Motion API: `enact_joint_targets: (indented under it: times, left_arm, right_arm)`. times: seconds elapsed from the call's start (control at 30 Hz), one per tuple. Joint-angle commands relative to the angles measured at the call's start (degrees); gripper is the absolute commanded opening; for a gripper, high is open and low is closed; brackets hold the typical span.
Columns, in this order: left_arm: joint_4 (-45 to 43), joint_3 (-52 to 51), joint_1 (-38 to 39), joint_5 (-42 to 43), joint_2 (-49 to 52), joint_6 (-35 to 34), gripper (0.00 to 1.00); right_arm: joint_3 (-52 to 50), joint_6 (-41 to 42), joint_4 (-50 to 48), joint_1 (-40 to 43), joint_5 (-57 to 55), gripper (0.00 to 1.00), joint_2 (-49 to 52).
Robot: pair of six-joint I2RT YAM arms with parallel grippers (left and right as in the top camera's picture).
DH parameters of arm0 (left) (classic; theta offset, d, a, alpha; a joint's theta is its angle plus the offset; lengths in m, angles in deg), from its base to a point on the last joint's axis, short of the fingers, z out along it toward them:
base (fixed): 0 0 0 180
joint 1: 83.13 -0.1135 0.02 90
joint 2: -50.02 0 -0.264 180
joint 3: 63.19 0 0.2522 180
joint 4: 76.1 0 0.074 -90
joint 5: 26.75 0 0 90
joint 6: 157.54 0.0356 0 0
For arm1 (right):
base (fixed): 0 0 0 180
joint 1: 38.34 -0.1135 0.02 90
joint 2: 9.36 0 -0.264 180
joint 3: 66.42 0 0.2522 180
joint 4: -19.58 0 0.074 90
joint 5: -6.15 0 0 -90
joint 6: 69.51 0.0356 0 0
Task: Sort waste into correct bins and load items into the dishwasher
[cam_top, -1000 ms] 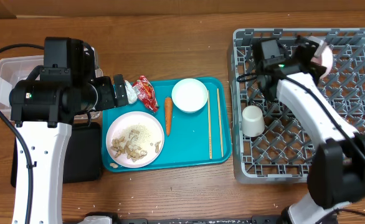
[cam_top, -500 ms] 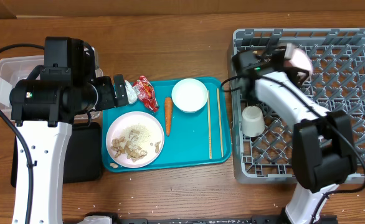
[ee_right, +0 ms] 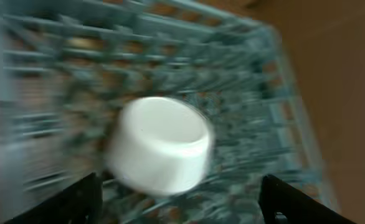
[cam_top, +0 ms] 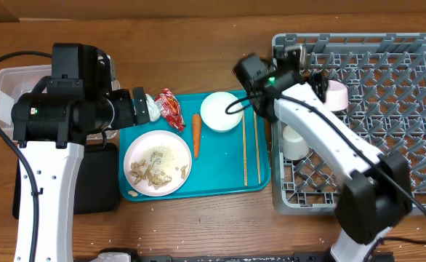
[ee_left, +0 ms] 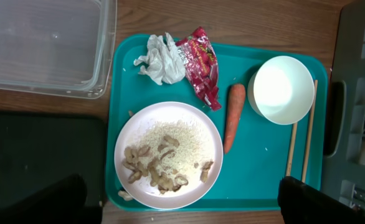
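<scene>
My left gripper (ee_left: 182, 208) hangs open above the tray's left edge, beyond the plate (ee_left: 168, 154) of rice and scraps. On the teal tray (ee_left: 257, 174) lie a crumpled white wrapper (ee_left: 162, 59), a red wrapper (ee_left: 201, 62), a carrot (ee_left: 233, 117), a white bowl (ee_left: 281, 89) and chopsticks (ee_left: 301, 134). My right gripper (ee_right: 182, 202) is open and empty, blurred, beside the pink bowl in the grey dish rack (cam_top: 387, 167). The pale pink bowl (cam_top: 335, 94) rests tilted among the pegs.
The clear container (cam_top: 9, 87) sits at the far left with the black tray (cam_top: 97, 178) in front of it. The right arm (cam_top: 322, 131) stretches across the rack's left half to the tray's right edge.
My right gripper opened and let go of the pink bowl, which stays in the rack. The right arm then swung left towards the rack's left edge. The left arm has not moved.
</scene>
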Motion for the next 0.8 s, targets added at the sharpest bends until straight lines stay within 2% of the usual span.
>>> enact_joint_targets:
  times: [0.0, 0.07, 0.13, 0.2, 0.33, 0.53, 0.77]
  left_arm:
    - [-0.09, 0.59, -0.24, -0.35, 0.50, -0.96, 1.00]
    - [-0.09, 0.59, -0.24, -0.35, 0.50, -0.96, 1.00]
    - [-0.09, 0.59, -0.24, -0.35, 0.50, -0.96, 1.00]
    - [-0.09, 0.59, -0.24, -0.35, 0.50, -0.96, 1.00]
    - [-0.09, 0.59, -0.24, -0.35, 0.50, -0.96, 1.00]
    - [-0.09, 0.59, -0.24, -0.35, 0.50, -0.96, 1.00]
    - [-0.09, 0.59, -0.24, -0.35, 0.50, -0.96, 1.00]
  right_arm:
    - [5.44, -0.85, -2.14, -1.86, 27.12, 0.75, -2.91]
    - [5.33, -0.90, -5.49, -1.97, 38.42, 0.68, -2.89]
    - [4.22, -0.04, -8.28, -1.95, 44.78, 0.61, -2.40]
    - [2.67, 4.37, -9.09, -1.95, 45.57, 0.61, -1.53]
    - [-0.28, 10.69, -9.64, -1.68, 45.66, 0.53, 1.75]
    - [-1.31, 10.78, -10.97, -1.68, 48.00, 0.39, 8.41]
    - [-1.31, 13.51, -11.61, -0.94, 47.52, 0.37, 14.23]
